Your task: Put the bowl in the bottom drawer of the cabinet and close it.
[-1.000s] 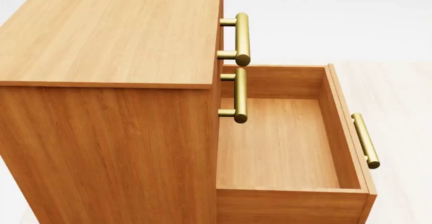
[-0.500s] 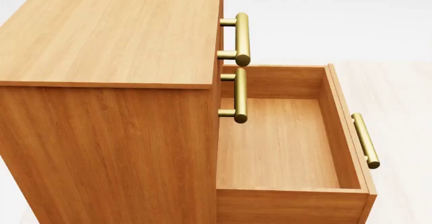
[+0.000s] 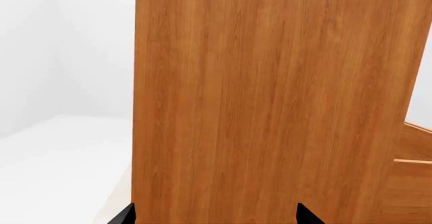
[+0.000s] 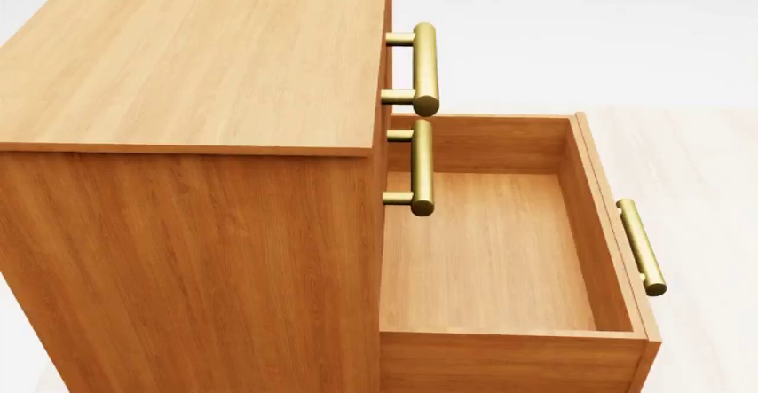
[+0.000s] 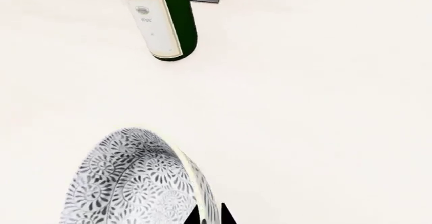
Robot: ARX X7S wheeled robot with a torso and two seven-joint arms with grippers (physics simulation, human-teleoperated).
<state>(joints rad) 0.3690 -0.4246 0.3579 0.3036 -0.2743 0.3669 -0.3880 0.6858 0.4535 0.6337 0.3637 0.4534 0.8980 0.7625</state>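
The drawer (image 4: pixel 498 251) stands pulled out of the cabinet (image 4: pixel 190 145), empty. The right pincer (image 5: pixel 209 218) pinches the bowl (image 5: pixel 135 183) near a bottle (image 5: pixel 162 19); the left pincer (image 3: pixel 212 215) is spread.

A plain simulated room: a wooden cabinet (image 4: pixel 190 180) standing on a bare pale floor (image 4: pixel 698 162) before white walls.

left hand (image 3: pixel 214 215): only two plain matte black pointed fingertips show at the frame edge, no screws or markings
right hand (image 5: pixel 209 216): a small black pointed tip, same plain black finish
head view: no part of the body appears
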